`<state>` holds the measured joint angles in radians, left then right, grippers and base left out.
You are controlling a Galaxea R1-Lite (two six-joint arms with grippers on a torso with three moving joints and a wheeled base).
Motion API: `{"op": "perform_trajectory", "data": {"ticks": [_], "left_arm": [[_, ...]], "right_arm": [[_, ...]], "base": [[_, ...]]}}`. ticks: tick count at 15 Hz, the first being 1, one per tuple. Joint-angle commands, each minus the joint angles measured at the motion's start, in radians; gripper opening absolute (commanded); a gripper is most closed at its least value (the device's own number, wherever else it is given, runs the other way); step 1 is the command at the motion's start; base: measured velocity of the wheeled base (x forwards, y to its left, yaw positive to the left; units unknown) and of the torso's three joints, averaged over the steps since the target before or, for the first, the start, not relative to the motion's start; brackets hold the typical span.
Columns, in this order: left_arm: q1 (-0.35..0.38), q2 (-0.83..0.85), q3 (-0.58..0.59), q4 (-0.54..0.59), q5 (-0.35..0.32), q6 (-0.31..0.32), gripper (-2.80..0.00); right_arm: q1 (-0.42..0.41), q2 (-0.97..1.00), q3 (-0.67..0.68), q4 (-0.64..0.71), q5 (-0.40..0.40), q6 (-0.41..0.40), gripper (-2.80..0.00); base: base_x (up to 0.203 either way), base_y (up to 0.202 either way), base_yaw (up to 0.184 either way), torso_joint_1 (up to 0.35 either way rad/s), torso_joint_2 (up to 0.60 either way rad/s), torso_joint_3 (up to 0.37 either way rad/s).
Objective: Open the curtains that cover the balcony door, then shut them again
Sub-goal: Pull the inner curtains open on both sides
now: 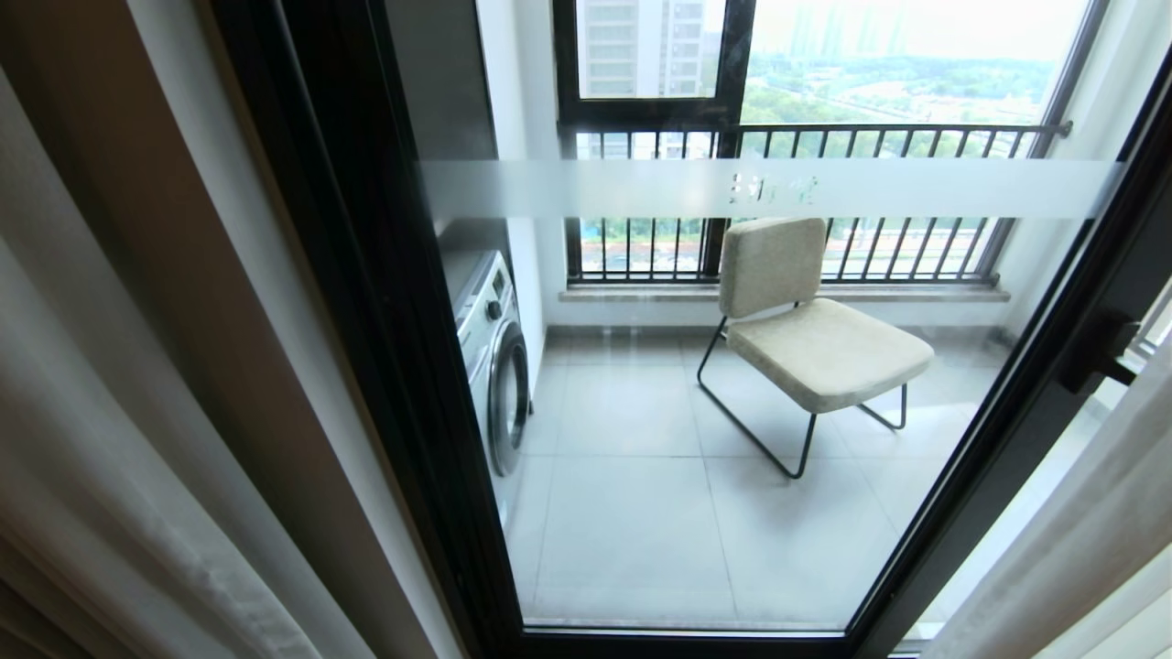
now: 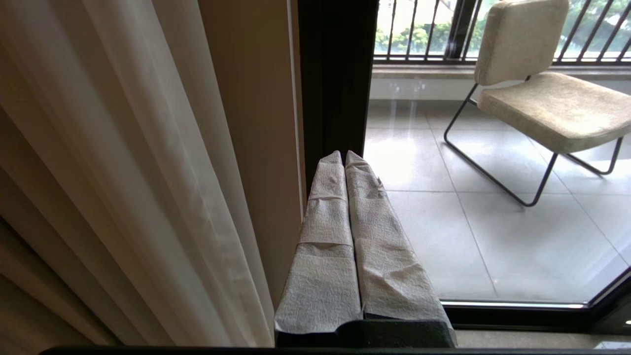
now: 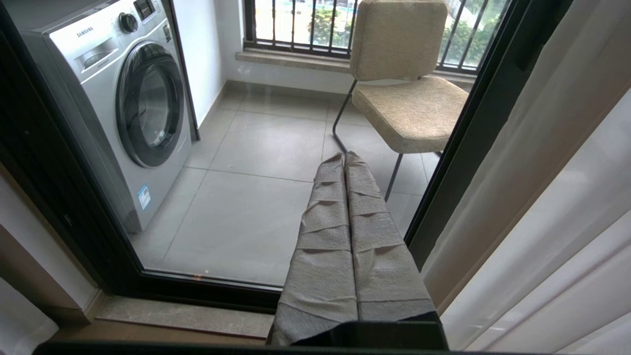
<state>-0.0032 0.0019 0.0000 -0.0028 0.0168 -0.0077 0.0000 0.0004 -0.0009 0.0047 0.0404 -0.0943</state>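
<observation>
Left gripper (image 2: 344, 157), tape-wrapped grey fingers pressed together, empty, pointing forward, about level. Right gripper (image 3: 344, 158) same: wrapped fingers together, nothing held. Neither arm visible from head.

White sheer and tan curtains (image 1: 137, 439), black-framed balcony door (image 1: 385, 320) with frosted white band, beige chair (image 1: 806, 320), silver washing machine (image 3: 123, 108)
</observation>
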Motion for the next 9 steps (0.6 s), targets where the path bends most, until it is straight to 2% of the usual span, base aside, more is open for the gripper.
{"op": "perform_trajectory", "data": {"ticks": [1,9], "left_arm": [[0.000,0.000,0.000,-0.002,0.001,-0.002,-2.80],[0.000,0.000,0.000,0.000,-0.001,0.000,-2.80]], "right_arm": [[0.000,0.000,0.001,0.000,0.001,-0.001,-2.80],[0.000,0.000,-0.001,0.000,0.001,-0.001,-2.80]], "base": [[0.000,0.000,0.000,0.000,0.00,0.000],[0.000,0.000,0.000,0.000,0.00,0.000]]}}
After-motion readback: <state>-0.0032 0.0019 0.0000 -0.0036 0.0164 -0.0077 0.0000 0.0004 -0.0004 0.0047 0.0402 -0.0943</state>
